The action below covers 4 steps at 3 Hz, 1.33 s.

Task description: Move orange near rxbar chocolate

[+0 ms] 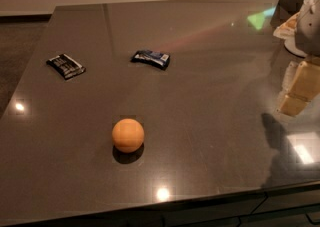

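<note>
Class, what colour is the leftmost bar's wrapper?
Rxbar chocolate: black with white markings, camera view. Pincer at top right edge.

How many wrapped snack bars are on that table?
2: the black bar at far left, the blue bar near the centre. None seems hidden. The claw sits at the right edge.

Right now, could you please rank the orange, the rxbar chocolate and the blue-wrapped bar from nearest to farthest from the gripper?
The gripper is at the table's far right edge.
1. Blue-wrapped bar, centre back.
2. Orange, front centre.
3. Rxbar chocolate, far left.
</note>
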Motion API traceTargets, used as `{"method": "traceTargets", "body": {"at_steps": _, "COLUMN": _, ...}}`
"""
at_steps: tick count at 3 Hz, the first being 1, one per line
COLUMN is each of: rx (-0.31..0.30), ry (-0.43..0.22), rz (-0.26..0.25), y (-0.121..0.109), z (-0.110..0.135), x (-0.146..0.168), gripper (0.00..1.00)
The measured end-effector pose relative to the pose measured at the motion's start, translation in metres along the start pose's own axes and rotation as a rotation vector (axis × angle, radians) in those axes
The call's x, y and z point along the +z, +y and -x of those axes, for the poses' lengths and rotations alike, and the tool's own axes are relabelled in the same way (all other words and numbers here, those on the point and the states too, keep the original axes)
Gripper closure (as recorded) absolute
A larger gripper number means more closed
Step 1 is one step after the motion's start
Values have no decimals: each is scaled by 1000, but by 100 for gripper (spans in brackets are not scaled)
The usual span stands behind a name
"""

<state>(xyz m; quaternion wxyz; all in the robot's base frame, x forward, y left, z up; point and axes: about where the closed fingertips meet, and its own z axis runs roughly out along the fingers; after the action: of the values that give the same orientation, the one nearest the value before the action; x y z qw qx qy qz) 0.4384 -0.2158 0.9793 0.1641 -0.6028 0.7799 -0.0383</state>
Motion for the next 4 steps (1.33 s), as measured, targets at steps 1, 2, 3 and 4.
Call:
{"method": "traceTargets", "body": {"at_steps": 1, "rx": 0, "ry": 0, "rz": 0, "y": 0, "z": 0, "x": 0, "gripper": 0}}
{"method": "traceTargets", "body": {"at_steps": 2, "rx": -27, "ry": -50, "rz": 3, "y": 1, "z": 19, "x": 4, "gripper": 0}}
{"method": "traceTargets", "body": {"at_steps": 3, "rx": -75, "ry": -140, "rz": 12, "y": 11, "z": 57, "x": 12, "gripper": 0}}
{"method": "traceTargets", "body": {"at_steps": 4, "rx": -127, "ry": -225, "rz": 54, "y": 36, "z": 100, "x": 24, "gripper": 0}}
